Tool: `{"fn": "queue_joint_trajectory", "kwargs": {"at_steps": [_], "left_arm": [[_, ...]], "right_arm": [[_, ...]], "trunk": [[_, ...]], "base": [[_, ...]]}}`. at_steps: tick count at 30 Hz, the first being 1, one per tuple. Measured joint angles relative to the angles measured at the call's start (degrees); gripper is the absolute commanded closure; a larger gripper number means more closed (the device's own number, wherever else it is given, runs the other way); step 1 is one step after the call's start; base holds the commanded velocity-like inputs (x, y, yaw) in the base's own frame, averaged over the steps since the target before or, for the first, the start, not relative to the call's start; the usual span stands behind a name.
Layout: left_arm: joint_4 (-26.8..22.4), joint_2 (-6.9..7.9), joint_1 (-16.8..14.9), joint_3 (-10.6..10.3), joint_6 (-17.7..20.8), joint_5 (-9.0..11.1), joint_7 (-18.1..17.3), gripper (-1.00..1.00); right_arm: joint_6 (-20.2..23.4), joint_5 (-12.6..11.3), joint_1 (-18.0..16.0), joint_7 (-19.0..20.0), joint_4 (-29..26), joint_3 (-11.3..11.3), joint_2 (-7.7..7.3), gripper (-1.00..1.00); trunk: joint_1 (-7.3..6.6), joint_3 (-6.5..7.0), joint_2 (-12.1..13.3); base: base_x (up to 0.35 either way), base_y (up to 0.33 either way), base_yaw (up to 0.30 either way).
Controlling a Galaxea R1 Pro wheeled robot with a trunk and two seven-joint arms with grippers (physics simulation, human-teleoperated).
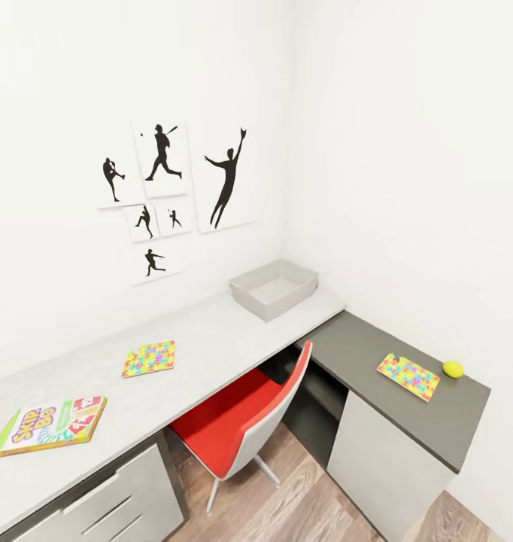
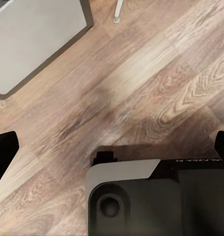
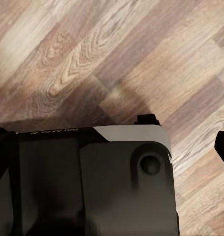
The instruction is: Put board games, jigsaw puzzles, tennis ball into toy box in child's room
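From the head view I'm facing the desk (image 1: 211, 339) corner, with nothing in hand, as far as I can judge. The tray (image 1: 274, 289) sits at the far end of the pale top against the wall, empty. A Skip-Bo box (image 1: 47, 426) lies at the near left end, one puzzle (image 1: 149, 358) lies between it and the tray, and the second puzzle (image 1: 408, 376) lies on the dark section just beside the yellow ball (image 1: 453, 369). The red chair (image 1: 245, 418) is pushed in at the corner. In the left wrist view the left gripper (image 2: 112, 147) hangs over the wood floor (image 2: 141, 83) with its dark fingertips at the two frame edges, spread wide; the right gripper (image 3: 112, 142) shows one fingertip clearly and the other side is too dark, so I can't tell its state. I judge the step is approach: I'd roll closer, keep the base off the chair legs, and raise an arm before reaching, taking the nearest puzzle or the Skip-Bo first. Readable writing: "SKIP-BO" on the box lid; the lettering on the robot body in the wrist views reads "GALAXEA AI", upside down.
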Motion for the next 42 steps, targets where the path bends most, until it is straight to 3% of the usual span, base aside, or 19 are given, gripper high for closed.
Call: {"fn": "queue_joint_trajectory", "kwargs": {"at_steps": [11, 35, 42], "left_arm": [[0.00, 0.03, 0.00, 0.00, -0.07, 0.00, 0.00, -1.00], [0.00, 0.03, 0.00, 0.00, -0.24, 0.00, 0.00, -1.00], [-0.02, 0.00, 0.01, 0.00, -0.19, 0.00, 0.00, -1.00]], "right_arm": [[0.00, 0.00, 0.00, 0.00, 0.00, -0.01, 0.01, -1.00], [0.00, 0.00, 0.00, 0.00, 0.00, -0.01, 0.01, -1.00], [0.00, 0.00, -0.01, 0.00, 0.02, -0.01, 0.00, -1.00]], "trunk": [[-0.01, 0.00, 0.00], [-0.01, 0.00, 0.00], [-0.01, 0.00, 0.00]], "base": [[0.116, -0.170, 0.006], [0.112, 0.007, 0.061], [0.145, -0.054, 0.208]]}}
